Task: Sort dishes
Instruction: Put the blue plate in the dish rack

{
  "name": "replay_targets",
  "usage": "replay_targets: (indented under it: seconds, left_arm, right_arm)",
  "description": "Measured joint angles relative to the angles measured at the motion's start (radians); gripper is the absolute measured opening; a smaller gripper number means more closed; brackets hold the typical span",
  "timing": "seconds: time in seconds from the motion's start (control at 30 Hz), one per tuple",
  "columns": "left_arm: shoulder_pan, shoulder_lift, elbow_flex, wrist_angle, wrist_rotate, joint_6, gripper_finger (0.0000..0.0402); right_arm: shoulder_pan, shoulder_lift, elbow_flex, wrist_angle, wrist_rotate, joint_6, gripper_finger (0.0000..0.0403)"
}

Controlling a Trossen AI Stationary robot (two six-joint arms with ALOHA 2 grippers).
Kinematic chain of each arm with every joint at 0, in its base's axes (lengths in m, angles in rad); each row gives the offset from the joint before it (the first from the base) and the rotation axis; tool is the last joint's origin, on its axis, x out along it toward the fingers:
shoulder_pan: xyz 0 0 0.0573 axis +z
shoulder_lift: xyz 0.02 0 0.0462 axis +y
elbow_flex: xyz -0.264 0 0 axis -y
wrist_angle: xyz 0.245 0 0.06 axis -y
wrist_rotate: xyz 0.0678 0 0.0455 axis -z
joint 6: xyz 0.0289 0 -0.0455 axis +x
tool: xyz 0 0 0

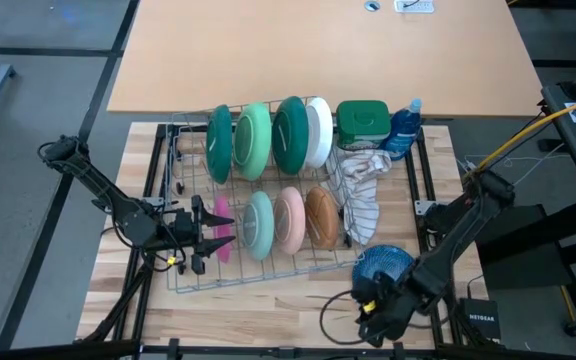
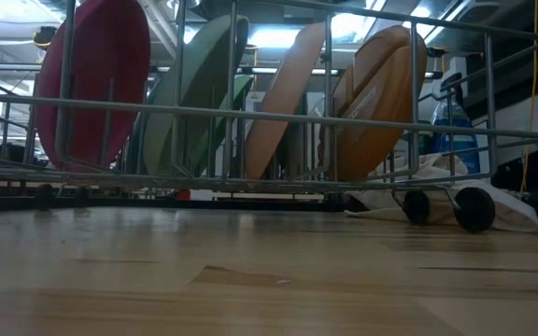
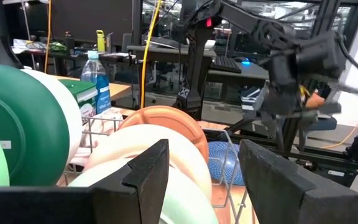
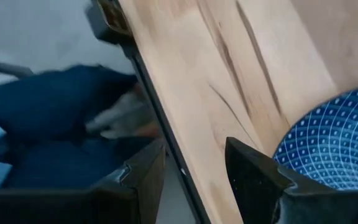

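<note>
Left gripper (image 1: 211, 232) hung spread and empty beside the pink plate (image 1: 222, 226) at the wire rack (image 1: 268, 272); right gripper (image 1: 376, 312) likewise spread near the table's front edge, by the navy plate (image 1: 382, 266) lying flat outside. Risked nudging racked plates askew, or sliding navy off.

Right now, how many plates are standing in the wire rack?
8: back row, dark green plate, light green, dark green, white; front row, pink, pale teal, peach-pink, brown.

Even overhead light; low view dim and backlit, right wrist view blurred.
</note>
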Motion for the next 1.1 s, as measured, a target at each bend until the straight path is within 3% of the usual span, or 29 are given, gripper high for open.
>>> replay_targets:
  seconds: [0.43, 1.1]
  left_arm:
    - [0.000, 0.000, 0.000, -0.001, 0.000, 0.000, 0.0184]
    - [0.000, 0.000, 0.000, -0.009, 0.000, 0.000, 0.0184]
  right_arm:
    - [0.000, 0.160, 0.000, 0.000, -0.057, -0.037, 0.0170]
    - [0.000, 0.246, 0.000, 0.001, -0.039, -0.039, 0.0170]
